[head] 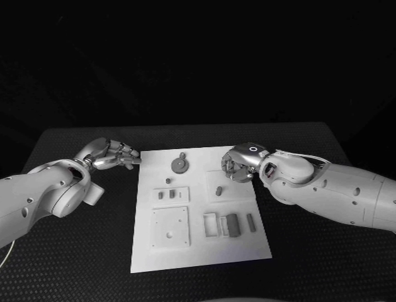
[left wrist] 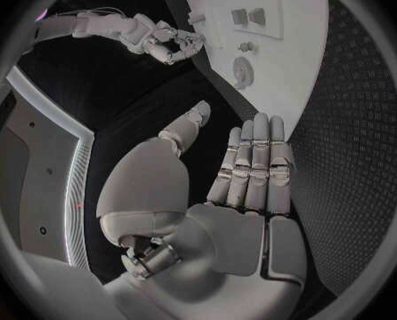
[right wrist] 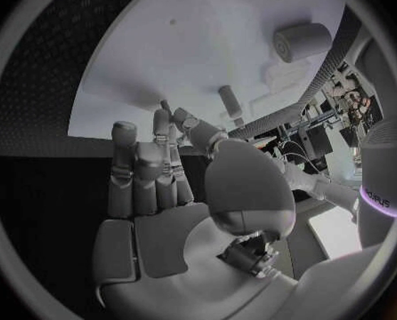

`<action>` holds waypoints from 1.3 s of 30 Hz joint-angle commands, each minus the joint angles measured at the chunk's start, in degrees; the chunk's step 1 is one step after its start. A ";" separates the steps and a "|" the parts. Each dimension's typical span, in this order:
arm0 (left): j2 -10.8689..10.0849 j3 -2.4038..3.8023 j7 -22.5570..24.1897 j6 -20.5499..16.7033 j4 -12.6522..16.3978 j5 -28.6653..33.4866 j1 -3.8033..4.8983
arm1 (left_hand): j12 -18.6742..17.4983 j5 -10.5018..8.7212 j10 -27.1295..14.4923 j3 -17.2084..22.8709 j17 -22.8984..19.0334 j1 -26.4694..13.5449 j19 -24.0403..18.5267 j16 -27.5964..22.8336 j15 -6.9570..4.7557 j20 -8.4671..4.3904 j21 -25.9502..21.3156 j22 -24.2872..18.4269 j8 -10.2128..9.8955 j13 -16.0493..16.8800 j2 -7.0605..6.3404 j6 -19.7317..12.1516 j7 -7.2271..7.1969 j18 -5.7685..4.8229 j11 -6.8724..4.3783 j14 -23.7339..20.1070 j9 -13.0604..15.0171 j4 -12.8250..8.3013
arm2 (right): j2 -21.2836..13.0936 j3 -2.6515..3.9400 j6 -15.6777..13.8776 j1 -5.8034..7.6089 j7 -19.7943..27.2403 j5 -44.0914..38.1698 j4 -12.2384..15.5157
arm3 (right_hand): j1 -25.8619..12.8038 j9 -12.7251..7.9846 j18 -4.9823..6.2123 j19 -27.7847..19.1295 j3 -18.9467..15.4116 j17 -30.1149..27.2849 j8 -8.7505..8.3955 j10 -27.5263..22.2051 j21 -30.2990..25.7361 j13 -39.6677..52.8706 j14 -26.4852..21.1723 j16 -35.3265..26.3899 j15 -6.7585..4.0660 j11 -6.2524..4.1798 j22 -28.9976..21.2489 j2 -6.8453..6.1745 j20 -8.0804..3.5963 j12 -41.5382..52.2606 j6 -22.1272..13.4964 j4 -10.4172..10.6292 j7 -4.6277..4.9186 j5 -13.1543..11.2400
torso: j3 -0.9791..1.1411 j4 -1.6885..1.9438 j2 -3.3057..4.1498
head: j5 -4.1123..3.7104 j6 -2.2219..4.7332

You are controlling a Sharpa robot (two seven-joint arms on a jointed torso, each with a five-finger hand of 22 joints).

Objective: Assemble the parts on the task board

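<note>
A: Board position?

B: task board [head: 201,251] sits mid-table on the black table [head: 70,264], long side running near to far. Parts are all still on it.

A: Which parts?

B: A round disc part [head: 179,165] at the far end, left of centre. A small peg [head: 169,180] just nearer than that. A flat plate with two slots [head: 171,195] on the left, and a bigger square plate [head: 170,228] nearer still. Right of that, a cluster of upright blocks [head: 228,224] in the near-right area. One short cylinder [head: 218,189] stands right of the slotted plate.

A: Left hand?

B: left hand [head: 109,154] is off the board's far-left corner, over the table. In the left wrist view, fingers [left wrist: 255,165] are straight and side by side, thumb out to one side. Nothing in it.

A: Right hand?

B: right hand [head: 242,162] is at the board's far-right edge. In the right wrist view, fingers [right wrist: 145,174] are curled with the thumb tip close to the fingertips; palm is bare, but a small thin part is pinched between thumb and fingertips. A cylinder [right wrist: 228,100] lies on the board just beyond the fingertips; can't tell if they touch.
</note>
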 commanded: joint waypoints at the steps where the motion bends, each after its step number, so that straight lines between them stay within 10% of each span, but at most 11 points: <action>1: 0.01 0.04 0.59 0.60 0.10 0.34 0.06 | 0.05 -0.23 -0.20 -0.32 0.07 -0.24 0.47 -0.27 0.11 0.05 0.21 -0.08 -0.15 -0.09 0.30 -0.29 -0.04 -0.52 -0.04 0.47 -0.07 0.08 | 0.08 0.04 -3.78 0.02 0.19 -1.00 0.14 | 0.24 0.16 3.02 0.17 0.34 0.06 0.32 0.42 0.22 -0.01 0.03 0.19 -0.54 -0.13 1.15 -0.55 -0.13 0.27 0.56 0.06 0.10 0.09 | -0.02 0.01 0.00 | -0.23 0.18; 26: 0.42 0.04 1.32 0.82 -1.59 2.06 0.06 | 0.02 -0.23 -0.26 -0.54 0.35 -0.29 0.47 -0.52 0.13 0.06 0.17 -0.26 -0.15 -0.13 0.13 -0.33 -0.01 -0.56 -0.01 0.46 -0.09 -0.09 | -2.76 0.39 -4.37 0.05 0.07 0.02 7.41 | 0.22 0.35 3.02 0.28 0.38 0.14 0.51 0.88 0.30 0.01 0.04 0.22 -0.73 -0.32 1.13 -0.84 -0.18 0.29 0.90 0.09 -0.04 0.10 | -0.09 -0.05 -0.32 | 0.64 0.05; 39: 1.35 0.05 1.63 -0.87 -3.31 4.57 0.04 | 0.08 -0.20 -0.14 -0.63 0.58 -0.42 0.61 -0.61 0.09 0.03 0.22 -0.35 -0.14 -0.12 0.34 -0.35 -0.01 -0.55 -0.05 0.61 -0.10 -0.04 | 0.90 0.45 -4.39 0.01 1.05 1.44 13.28 | 0.25 0.38 3.02 0.29 0.45 0.16 0.49 0.91 0.30 0.00 0.03 0.21 -0.77 -0.34 1.11 -0.79 -0.21 0.25 0.89 0.09 -0.04 0.10 | -0.35 -0.15 -1.70 | 3.75 -0.39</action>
